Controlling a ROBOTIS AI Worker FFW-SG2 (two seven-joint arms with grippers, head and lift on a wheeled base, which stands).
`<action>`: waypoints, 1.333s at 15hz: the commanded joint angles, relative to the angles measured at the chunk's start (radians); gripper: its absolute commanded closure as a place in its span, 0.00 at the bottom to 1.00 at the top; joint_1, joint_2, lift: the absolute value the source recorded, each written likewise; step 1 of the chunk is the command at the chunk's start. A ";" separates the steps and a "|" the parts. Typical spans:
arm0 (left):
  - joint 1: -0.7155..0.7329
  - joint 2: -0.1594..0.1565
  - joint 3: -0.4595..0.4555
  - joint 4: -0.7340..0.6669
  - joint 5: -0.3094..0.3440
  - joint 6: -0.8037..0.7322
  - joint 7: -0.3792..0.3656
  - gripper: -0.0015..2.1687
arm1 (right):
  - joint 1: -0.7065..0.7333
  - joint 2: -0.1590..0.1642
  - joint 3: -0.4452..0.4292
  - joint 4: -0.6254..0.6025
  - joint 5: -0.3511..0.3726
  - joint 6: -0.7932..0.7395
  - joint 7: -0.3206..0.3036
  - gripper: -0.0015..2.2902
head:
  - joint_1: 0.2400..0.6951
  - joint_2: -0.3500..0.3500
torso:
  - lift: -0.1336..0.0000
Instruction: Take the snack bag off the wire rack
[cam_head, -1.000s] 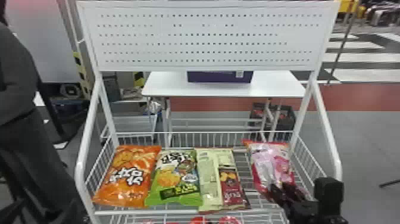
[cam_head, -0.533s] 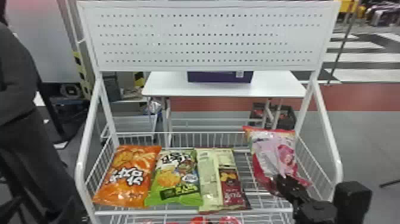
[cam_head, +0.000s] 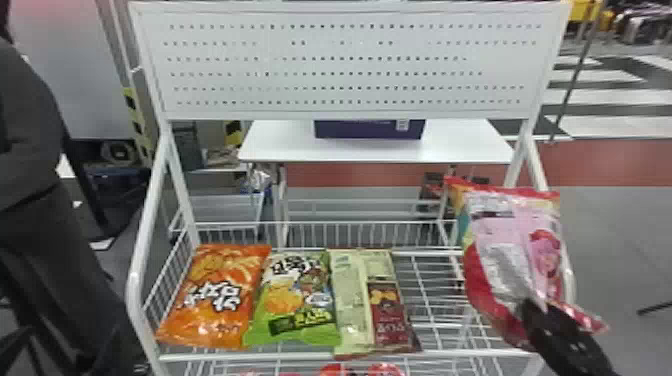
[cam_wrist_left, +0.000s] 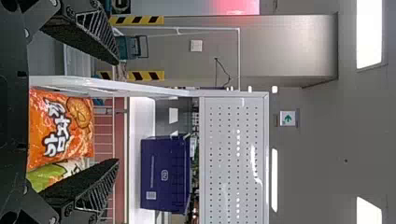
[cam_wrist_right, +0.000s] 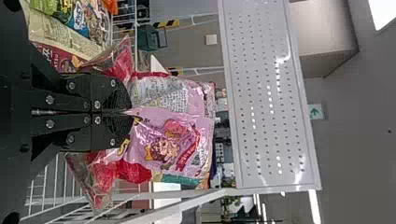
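Evidently the snack bag (cam_head: 505, 240) is riding in the right gripper (cam_wrist_right: 127, 112); its flat fingers are closing tight on a gathered pinch of film, low on the printed face, and creases are fanning out from that point; the bag is standing roughly upright above the right-hand end of the wire rack (cam_head: 320, 357), though whether it is wholly clearing the side rail I cannot tell.

By the look of it, the bag is carrying little weight; the wrapper is behaving as thin, glossy and slippery stuff, soft enough to fold round the fingers; whatever is sitting inside is probably crushable, so a firm pinch on loose film is serving better than a squeeze across the full belly; with the hold sitting low, the taller part is likely to be wanting to flop or twist, so a slow, level carry is suiting it; should a second hold be needed, the flat upper seam is offering the safest place.

Meanwhile the left gripper (cam_wrist_left: 116, 111) is holding nothing, its fingers standing wide apart; the orange bag (cam_head: 220, 295), the green bag (cam_head: 295, 305) and the pale bag (cam_head: 350, 295) are lying side by side on the rack.
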 joint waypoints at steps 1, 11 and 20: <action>0.000 0.000 0.000 0.007 0.000 -0.018 0.002 0.07 | 0.122 -0.003 -0.061 -0.040 -0.001 -0.052 -0.020 0.91 | 0.57 0.50 | 1.00; -0.001 0.004 0.002 0.008 0.003 -0.021 0.002 0.07 | 0.182 0.011 -0.137 -0.040 -0.032 -0.111 -0.023 0.91 | 0.57 0.50 | 1.00; -0.004 0.008 0.005 0.008 0.009 -0.021 0.001 0.07 | 0.182 0.013 -0.130 -0.037 -0.031 -0.154 -0.023 0.91 | 0.57 0.50 | 1.00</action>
